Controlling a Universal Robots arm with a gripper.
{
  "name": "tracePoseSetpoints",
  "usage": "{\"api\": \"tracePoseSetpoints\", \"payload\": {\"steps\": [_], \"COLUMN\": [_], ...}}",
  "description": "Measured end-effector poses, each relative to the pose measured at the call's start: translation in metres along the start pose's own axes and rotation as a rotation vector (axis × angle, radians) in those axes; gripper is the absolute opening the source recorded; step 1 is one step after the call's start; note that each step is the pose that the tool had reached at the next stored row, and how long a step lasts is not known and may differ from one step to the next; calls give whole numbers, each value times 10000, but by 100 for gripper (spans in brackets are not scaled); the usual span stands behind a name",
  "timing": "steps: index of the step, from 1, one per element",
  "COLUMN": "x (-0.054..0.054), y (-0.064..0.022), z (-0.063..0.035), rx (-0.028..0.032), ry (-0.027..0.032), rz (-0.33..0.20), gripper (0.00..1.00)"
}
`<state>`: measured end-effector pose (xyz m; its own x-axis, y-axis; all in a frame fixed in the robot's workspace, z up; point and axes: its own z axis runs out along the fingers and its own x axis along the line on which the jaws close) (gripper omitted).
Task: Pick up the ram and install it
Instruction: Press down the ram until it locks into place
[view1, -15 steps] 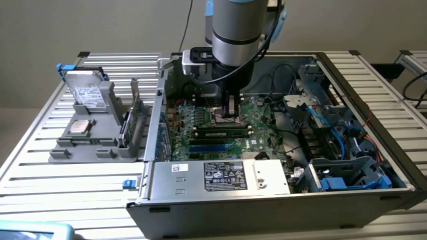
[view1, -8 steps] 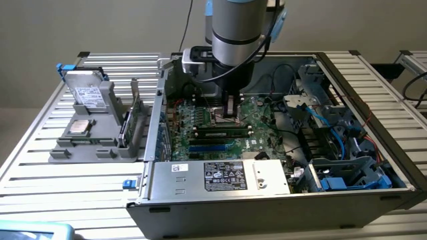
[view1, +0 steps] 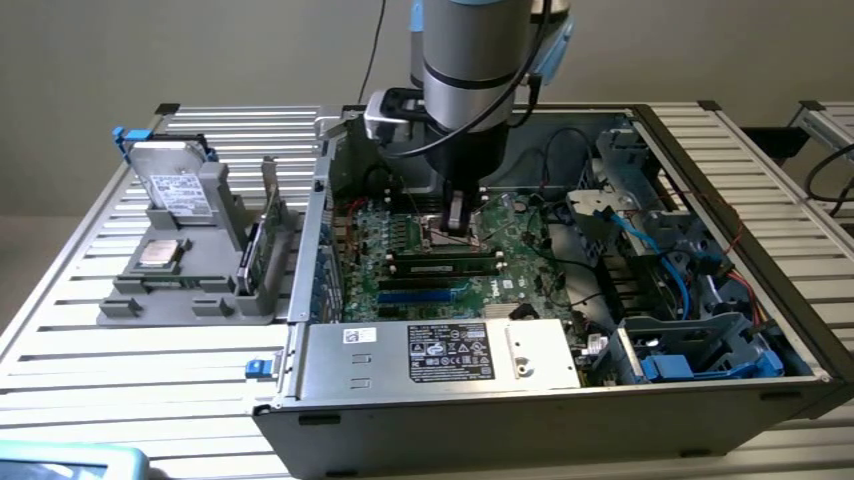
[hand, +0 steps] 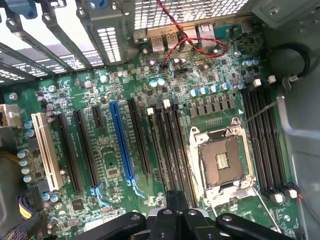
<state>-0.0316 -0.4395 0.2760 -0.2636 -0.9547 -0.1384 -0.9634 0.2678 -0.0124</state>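
Observation:
The ram (view1: 441, 268), a narrow green stick with dark chips, stands on edge in a slot on the motherboard (view1: 514, 275) inside the open computer case. My gripper (view1: 461, 228) hangs low inside the case, just behind the ram and over the CPU socket area. Its jaws are shut with nothing visible between them. In the wrist view the gripper (hand: 175, 196) points down at a bank of long black memory slots (hand: 170, 145) beside the open CPU socket (hand: 220, 162). I cannot tell from that view which slot holds the ram.
The case walls (view1: 320, 200) and the power supply box (view1: 434, 350) enclose the board. Cables and blue drive bays (view1: 694, 350) crowd the exterior view's right. A grey fixture (view1: 174, 270) at the exterior view's left holds a hard drive (view1: 174, 185), a CPU and a green expansion card (view1: 274, 230).

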Motion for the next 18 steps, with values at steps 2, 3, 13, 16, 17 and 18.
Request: {"api": "tracePoseSetpoints", "payload": {"steps": [2, 3, 13, 16, 17, 18], "x": [0, 0, 0, 0, 0, 0], "y": [0, 0, 0, 0, 0, 0], "z": [1, 0, 0, 1, 1, 1], "rx": [48, 71, 284, 345, 367, 389], "ry": [2, 5, 24, 33, 35, 37], "rz": [338, 505, 2027, 2453, 2613, 2773], "gripper": [11, 11, 11, 11, 11, 11]}}
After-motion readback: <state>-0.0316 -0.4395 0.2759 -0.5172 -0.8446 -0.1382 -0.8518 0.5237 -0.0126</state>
